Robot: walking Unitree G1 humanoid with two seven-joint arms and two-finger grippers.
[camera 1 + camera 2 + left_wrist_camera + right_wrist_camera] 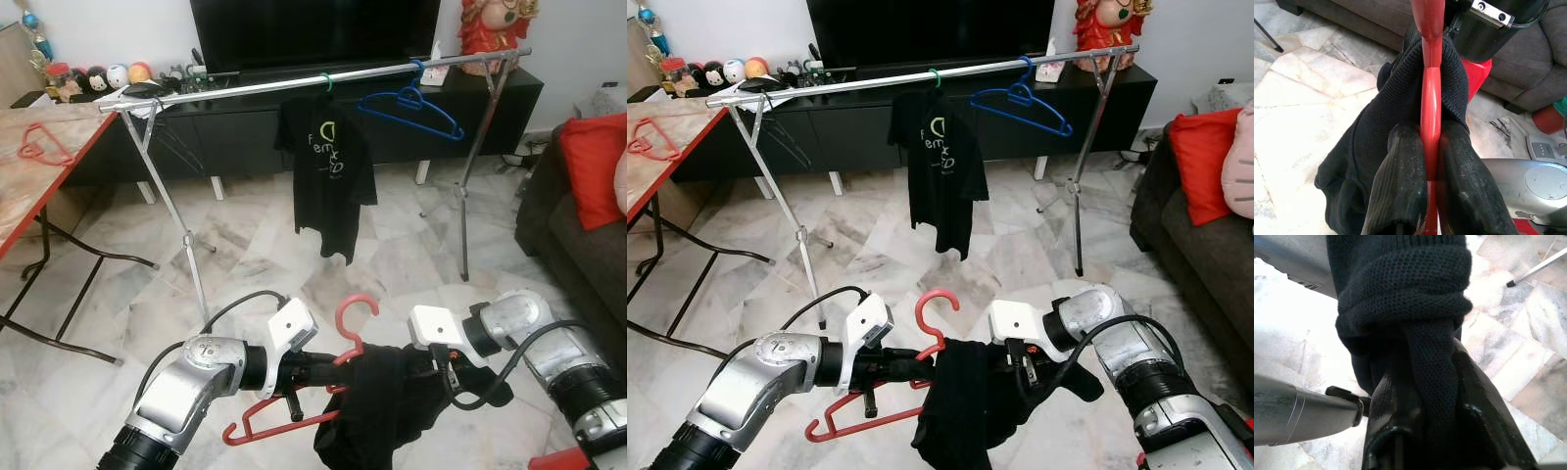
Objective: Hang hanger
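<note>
I hold a red hanger (348, 338) low in front of me, its hook (357, 308) pointing up. My left gripper (1431, 161) is shut on its red bar. A black garment (367, 406) is partly draped over the hanger, and my right gripper (1432, 377) is shut on a fold of that cloth. Ahead stands the silver clothes rail (294, 83), carrying a black T-shirt (328, 171) on a green hook and an empty blue hanger (411, 106).
A wooden table with a red edge (44, 196) stands at the left, with another red hanger (39, 145) on it. A dark sofa with a red cushion (593, 166) is at the right. A black TV cabinet (294, 117) runs behind the rail.
</note>
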